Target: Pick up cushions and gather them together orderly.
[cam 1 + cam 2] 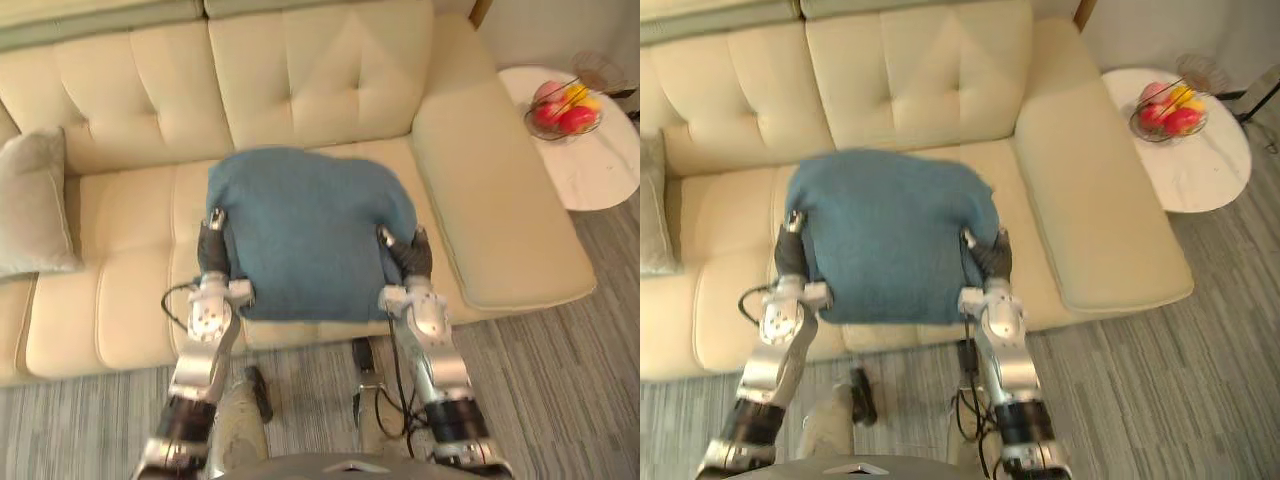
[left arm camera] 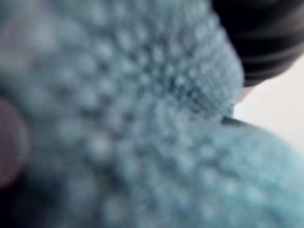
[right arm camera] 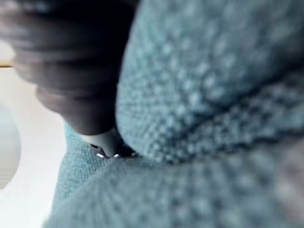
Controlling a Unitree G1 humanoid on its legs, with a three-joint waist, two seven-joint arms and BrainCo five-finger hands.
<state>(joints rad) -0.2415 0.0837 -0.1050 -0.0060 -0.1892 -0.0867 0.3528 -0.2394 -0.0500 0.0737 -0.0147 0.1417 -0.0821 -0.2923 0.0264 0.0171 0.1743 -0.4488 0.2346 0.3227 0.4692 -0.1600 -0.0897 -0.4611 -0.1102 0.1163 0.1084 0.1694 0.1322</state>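
Blue knitted cushion [image 1: 305,235] is flanked above the cream sofa [image 1: 130,290] seat by the left robot hand [image 1: 213,250] and the right robot hand [image 1: 412,256], whose fingers grip its sides.

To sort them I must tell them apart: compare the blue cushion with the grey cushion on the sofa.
The blue cushion is teal-blue; the grey cushion is pale grey. The blue cushion is at mid-seat with the left hand and right hand at its sides; the grey cushion leans untouched at the left end of the sofa. Both are plain and single-coloured.
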